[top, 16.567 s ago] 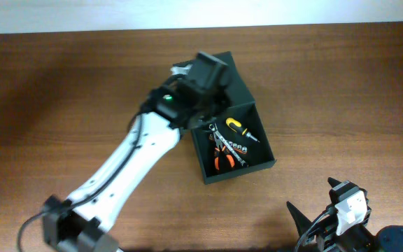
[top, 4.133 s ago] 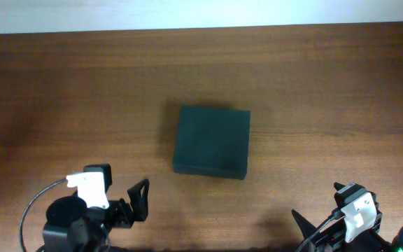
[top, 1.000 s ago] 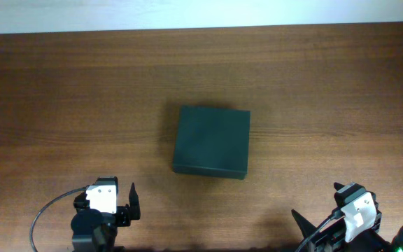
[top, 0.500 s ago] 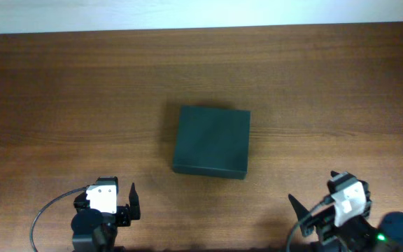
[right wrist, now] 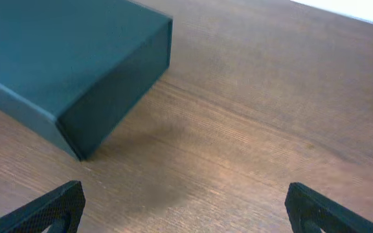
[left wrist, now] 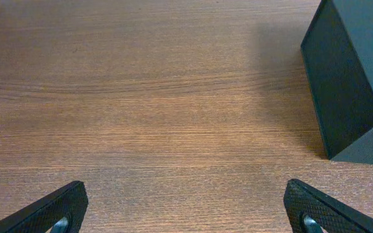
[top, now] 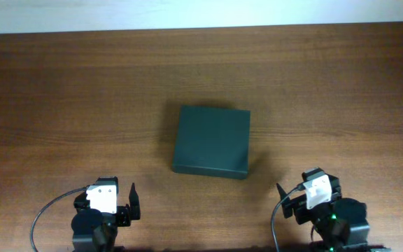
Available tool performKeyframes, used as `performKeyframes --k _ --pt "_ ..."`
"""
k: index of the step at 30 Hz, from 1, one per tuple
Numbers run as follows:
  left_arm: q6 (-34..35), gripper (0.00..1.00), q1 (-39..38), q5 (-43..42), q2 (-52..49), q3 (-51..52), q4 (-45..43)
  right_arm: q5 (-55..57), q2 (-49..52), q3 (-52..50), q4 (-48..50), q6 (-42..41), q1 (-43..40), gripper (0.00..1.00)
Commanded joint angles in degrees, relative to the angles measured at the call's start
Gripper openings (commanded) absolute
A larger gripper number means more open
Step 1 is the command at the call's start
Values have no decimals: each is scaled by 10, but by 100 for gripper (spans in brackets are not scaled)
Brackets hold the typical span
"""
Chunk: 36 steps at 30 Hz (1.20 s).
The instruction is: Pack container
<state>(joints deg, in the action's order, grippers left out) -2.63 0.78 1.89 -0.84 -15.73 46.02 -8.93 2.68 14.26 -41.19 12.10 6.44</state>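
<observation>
The container (top: 211, 142) is a dark green-black box lying in the middle of the wooden table with its lid shut flat, so its contents are hidden. It also shows at the right edge of the left wrist view as the container (left wrist: 348, 84), and at the upper left of the right wrist view as the container (right wrist: 63, 58). My left gripper (top: 121, 204) rests near the front edge, left of the box, open and empty (left wrist: 183, 197). My right gripper (top: 296, 194) hovers off the box's near right corner, also open over bare wood (right wrist: 185, 197).
Brown wooden table (top: 61, 98) runs on all sides of the box. A pale wall strip (top: 187, 14) borders the far edge. A black cable (top: 44, 217) loops by the left arm's base.
The box, once open with tools showing and the left arm at it, is shut. In the last second my right arm moved left towards the box. The left arm stayed still.
</observation>
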Motion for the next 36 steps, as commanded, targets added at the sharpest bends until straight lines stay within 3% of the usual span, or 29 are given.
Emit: performKeyframes --k 1,36 --pt "-11 99 2 -5 5 5 -1 6 -18 -34 18 -6 2 99" --pt "-11 99 2 -5 5 5 -1 26 -25 -49 16 -5 -31 98"
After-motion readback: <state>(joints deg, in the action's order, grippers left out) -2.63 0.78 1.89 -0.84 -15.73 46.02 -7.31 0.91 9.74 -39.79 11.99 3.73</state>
